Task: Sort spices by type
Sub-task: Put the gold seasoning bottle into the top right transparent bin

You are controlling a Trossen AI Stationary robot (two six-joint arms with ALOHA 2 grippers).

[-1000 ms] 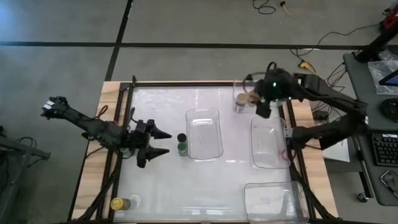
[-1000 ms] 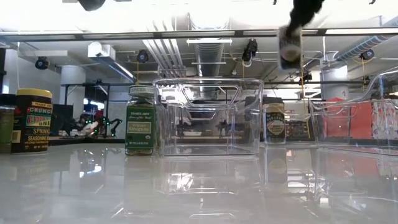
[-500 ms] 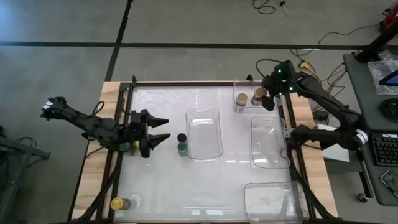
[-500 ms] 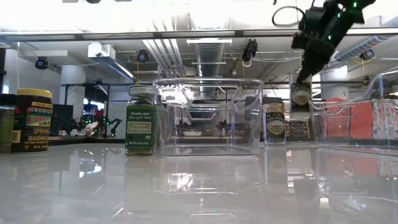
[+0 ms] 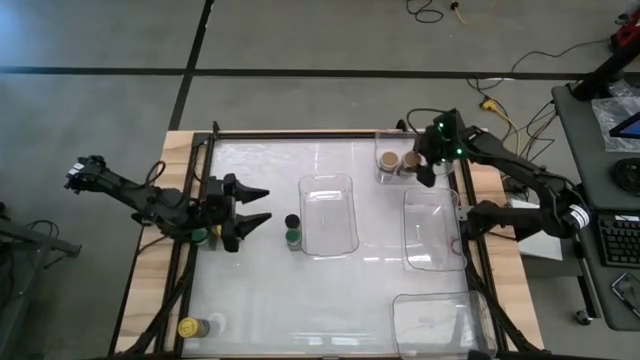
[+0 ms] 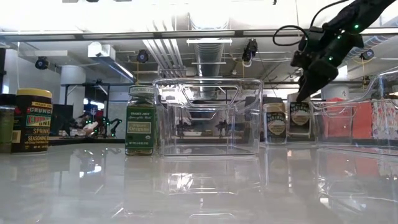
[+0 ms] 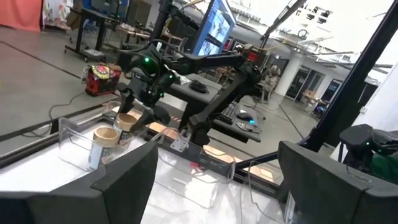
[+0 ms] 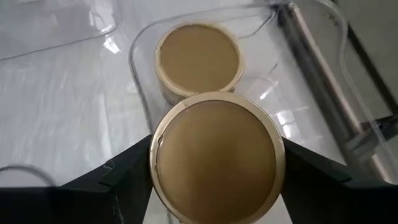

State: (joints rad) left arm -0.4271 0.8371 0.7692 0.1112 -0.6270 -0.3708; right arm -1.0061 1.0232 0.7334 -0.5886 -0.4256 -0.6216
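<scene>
Tray (image 5: 381, 171) holds two tan jars (image 8: 199, 60); right jaws grip second (image 8: 216, 157); left jaws spread.

Both arms are dark, jointed and slim. The right arm (image 5: 520, 170) shows green lights just behind its gripper (image 5: 425, 172) and a looping black cable.

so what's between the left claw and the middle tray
Two jars, one black-lidded and one green-lidded, stand between the left claw and the middle tray, in the high view.

Two tan-lidded jars (image 5: 397, 160) upright together; green-lidded jar (image 5: 293, 237), black-lidded jar (image 5: 292, 221) side by side, yellow-lidded jar (image 5: 187, 327) apart.
</scene>
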